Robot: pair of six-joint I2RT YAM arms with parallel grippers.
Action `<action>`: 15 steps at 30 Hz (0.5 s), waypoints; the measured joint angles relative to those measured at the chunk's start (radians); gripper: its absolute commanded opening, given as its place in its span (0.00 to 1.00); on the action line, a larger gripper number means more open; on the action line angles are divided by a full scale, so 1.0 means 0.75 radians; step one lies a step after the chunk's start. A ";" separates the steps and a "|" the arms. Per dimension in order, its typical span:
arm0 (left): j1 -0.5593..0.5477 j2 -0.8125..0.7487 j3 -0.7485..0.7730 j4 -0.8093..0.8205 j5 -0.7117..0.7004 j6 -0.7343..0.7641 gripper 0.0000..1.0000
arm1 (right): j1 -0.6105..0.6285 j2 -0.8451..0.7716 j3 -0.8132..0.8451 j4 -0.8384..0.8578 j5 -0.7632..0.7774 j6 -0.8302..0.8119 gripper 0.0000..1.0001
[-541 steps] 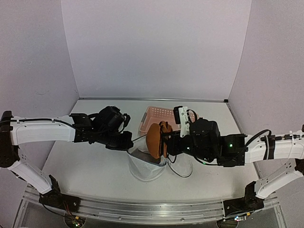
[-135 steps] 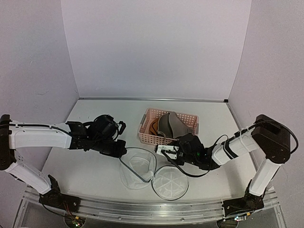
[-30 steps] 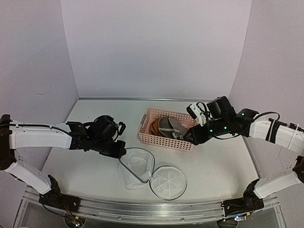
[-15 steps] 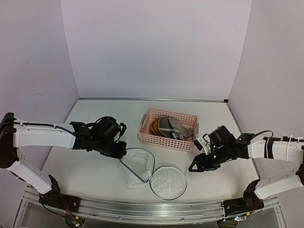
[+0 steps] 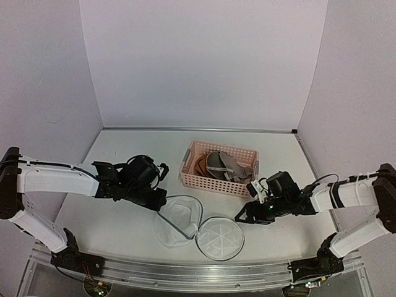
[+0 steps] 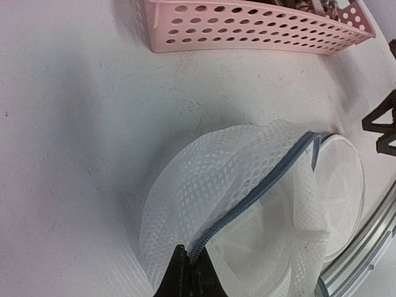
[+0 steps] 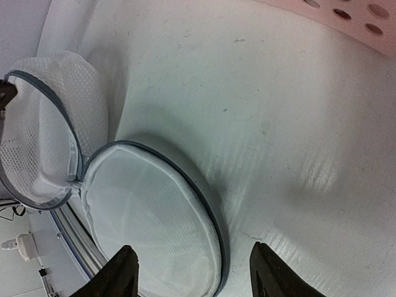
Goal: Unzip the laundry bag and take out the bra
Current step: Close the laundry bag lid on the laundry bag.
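Note:
The laundry bag (image 5: 178, 221) lies unzipped on the table, its white mesh body open and its round lid (image 5: 221, 237) flopped flat beside it. My left gripper (image 5: 158, 202) is shut on the bag's dark zipper rim (image 6: 260, 192), the fingertips (image 6: 179, 275) pinching the edge. The bra (image 5: 220, 164), grey-taupe with orange-brown showing, lies in the pink basket (image 5: 213, 182). Low over the table, just right of the lid (image 7: 148, 216), my right gripper (image 5: 242, 216) is open. Nothing is between its fingers (image 7: 124, 269), and the lid's rim lies below them.
The pink perforated basket (image 6: 247, 31) stands behind the bag, at the table's middle back. The metal rail along the near table edge (image 5: 185, 272) runs close to the lid. Walls enclose the table on three sides.
My right arm left the basket and swung down and inward, ending low beside the lid. The left gripper stayed shut on the bag's rim, and the bra stayed in the basket.

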 measured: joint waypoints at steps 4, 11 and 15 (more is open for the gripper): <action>-0.025 0.001 -0.001 0.035 -0.004 0.068 0.00 | 0.000 0.061 -0.022 0.156 -0.009 0.008 0.64; -0.039 -0.006 -0.020 0.114 -0.014 0.208 0.00 | 0.000 0.157 -0.089 0.363 -0.044 -0.005 0.66; -0.040 -0.054 -0.071 0.172 -0.021 0.271 0.00 | 0.000 0.207 -0.092 0.459 -0.078 -0.014 0.66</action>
